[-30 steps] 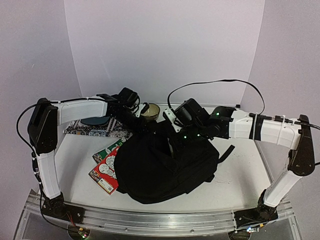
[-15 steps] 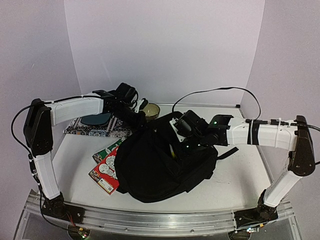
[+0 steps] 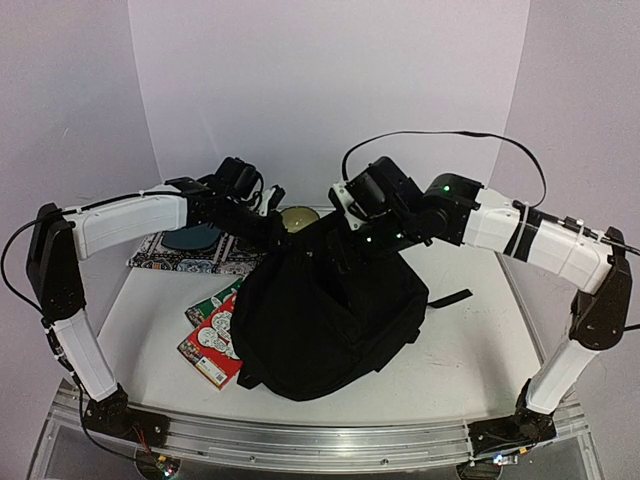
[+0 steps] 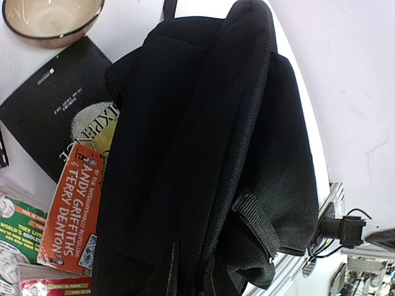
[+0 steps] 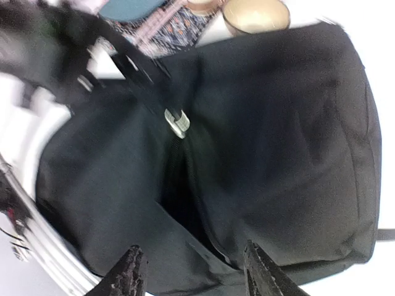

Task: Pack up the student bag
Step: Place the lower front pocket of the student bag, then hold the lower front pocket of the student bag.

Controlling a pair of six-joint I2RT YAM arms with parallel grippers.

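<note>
The student bag [image 3: 330,310] is a large black fabric backpack lying mid-table, its back edge pulled up. My left gripper [image 3: 277,234] is at the bag's upper left rim, shut on the fabric. In the left wrist view the bag [image 4: 203,154] fills the middle of the frame and the fingertips show at the bottom edge. My right gripper [image 3: 347,217] hovers over the bag's top, open and empty. In the right wrist view its fingertips [image 5: 133,274] stand wide apart above a dark slit in the bag [image 5: 259,142], near a silver zip pull [image 5: 177,121].
Red and green books [image 3: 212,335] lie left of the bag. A patterned book [image 3: 195,255] and a blue item [image 3: 192,238] sit behind them. A tan bowl [image 3: 298,218] stands at the back. A black book [image 4: 58,114] and an orange book [image 4: 74,216] lie beside the bag.
My right gripper has opened and lifted up and back off the bag. The left arm has drawn back a little, and the bag's back edge now stands higher.
</note>
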